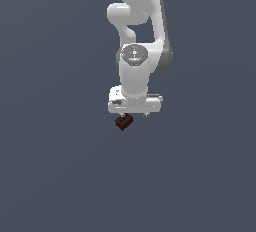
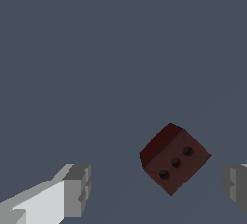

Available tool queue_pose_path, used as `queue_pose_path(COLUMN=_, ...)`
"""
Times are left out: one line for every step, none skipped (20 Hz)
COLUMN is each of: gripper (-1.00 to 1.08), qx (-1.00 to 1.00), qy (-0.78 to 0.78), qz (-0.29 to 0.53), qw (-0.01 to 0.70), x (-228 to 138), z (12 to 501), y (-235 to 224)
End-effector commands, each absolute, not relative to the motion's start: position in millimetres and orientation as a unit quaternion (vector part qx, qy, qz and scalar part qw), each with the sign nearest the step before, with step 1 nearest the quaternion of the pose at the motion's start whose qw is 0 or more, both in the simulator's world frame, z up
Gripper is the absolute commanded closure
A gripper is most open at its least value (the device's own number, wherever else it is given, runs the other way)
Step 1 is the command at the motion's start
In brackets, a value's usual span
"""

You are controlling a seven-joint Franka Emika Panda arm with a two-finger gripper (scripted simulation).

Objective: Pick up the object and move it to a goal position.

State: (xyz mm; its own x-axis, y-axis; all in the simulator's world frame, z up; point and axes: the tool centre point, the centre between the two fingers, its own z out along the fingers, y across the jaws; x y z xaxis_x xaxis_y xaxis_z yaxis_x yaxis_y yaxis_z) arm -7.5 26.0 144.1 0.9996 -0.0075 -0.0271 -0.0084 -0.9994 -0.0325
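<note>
The object [image 1: 123,121] is a tiny dark red-brown block, sitting just below the white hand in the exterior view. In the wrist view the object [image 2: 176,160] is turned at an angle and shows three dark holes on one face. My gripper [image 1: 134,115] hangs right over it, pointing down. The wrist view shows my gripper [image 2: 155,189] open wide, with one finger [image 2: 77,189] far to one side and the other finger [image 2: 235,185] at the picture's edge. The block lies between the fingers, nearer the second one, and touches neither.
A plain dark grey-blue surface [image 1: 60,176] fills both views. The white arm [image 1: 137,21] rises behind the gripper at the top of the exterior view. No other objects or goal marker show.
</note>
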Motion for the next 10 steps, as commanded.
queue_pose_path(gripper=-0.92, qx=-1.000, qy=0.004, qz=0.013, qw=0.016, x=-7.5, z=144.1, y=26.0)
queue_pose_path(gripper=-0.92, qx=-1.000, qy=0.005, qz=0.013, qw=0.016, x=-7.4, z=144.3, y=25.4)
queue_pose_path(gripper=-0.92, qx=-1.000, qy=0.007, qz=0.013, qw=0.016, x=-7.0, z=144.9, y=23.6)
queue_pose_path(gripper=-0.92, qx=-1.000, qy=0.010, qz=0.013, qw=0.016, x=-6.5, z=145.9, y=20.5)
queue_pose_path(gripper=-0.92, qx=-1.000, qy=0.014, qz=0.012, qw=0.015, x=-5.7, z=147.3, y=16.3)
queue_pose_path(gripper=-0.92, qx=-1.000, qy=0.020, qz=0.011, qw=0.014, x=-4.8, z=149.2, y=11.0)
queue_pose_path(gripper=-0.92, qx=-1.000, qy=0.026, qz=0.010, qw=0.013, x=-3.8, z=151.4, y=4.7)
queue_pose_path(gripper=-0.92, qx=-0.999, qy=0.032, qz=0.009, qw=0.013, x=-2.9, z=153.3, y=-0.7)
queue_pose_path(gripper=-0.92, qx=-0.999, qy=0.035, qz=0.008, qw=0.012, x=-2.3, z=154.9, y=-4.9)
queue_pose_path(gripper=-0.92, qx=-0.999, qy=0.038, qz=0.008, qw=0.012, x=-1.8, z=156.1, y=-7.8)
